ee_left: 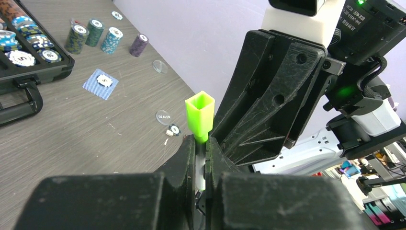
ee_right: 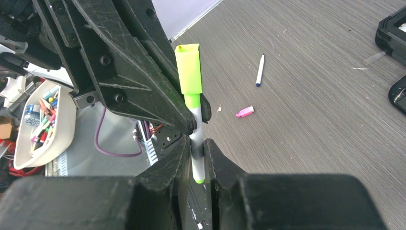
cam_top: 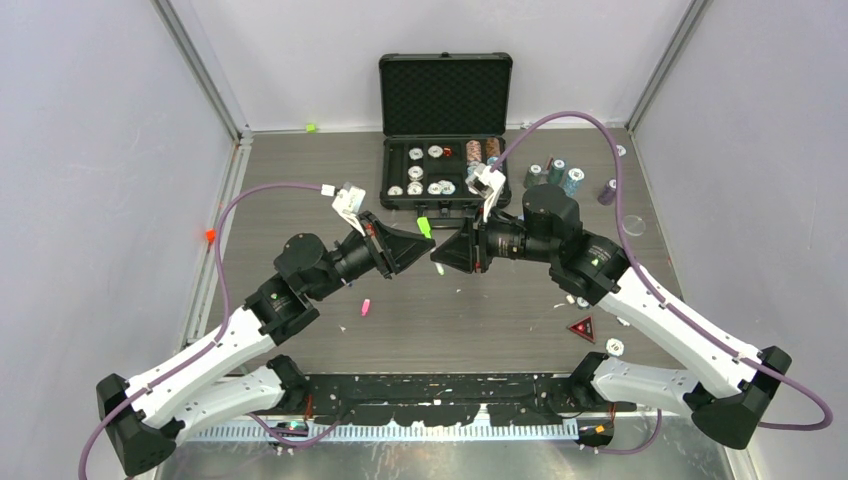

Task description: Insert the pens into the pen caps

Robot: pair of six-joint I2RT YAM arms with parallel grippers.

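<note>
Passing the white-barrelled pen with the neon green cap (ee_left: 200, 115) from your left gripper to your right was the step you were in, and it looked nearly done. The cap sat over the tip, but a green collar showed below it in the right wrist view, so I judged it not fully home. You held the pen in the air between the two arms over the middle of the table (cam_top: 480, 310), clear of the surface. Your left gripper (ee_left: 201, 143) was clamped tight on the barrel just under the cap. Your right gripper (ee_right: 197, 143) stood narrow on the lower barrel with its pads around it; how firm its grip was, if it had one yet, I couldn't tell. The long axis ran crosswise to both sets of fingers, cap end uppermost in both wrist views and green tail end lowest. From above, the cap end leaned toward the chip case (cam_top: 445, 95); exact tilt was unclear. Neither gripper was on the cap itself, and the next move called for making sure the right gripper was firm on the barrel, then opening the left. The blue-tipped pen (ee_right: 260, 70) and the pink cap (ee_right: 244, 111) lay apart on the table, not yet mated.
</note>
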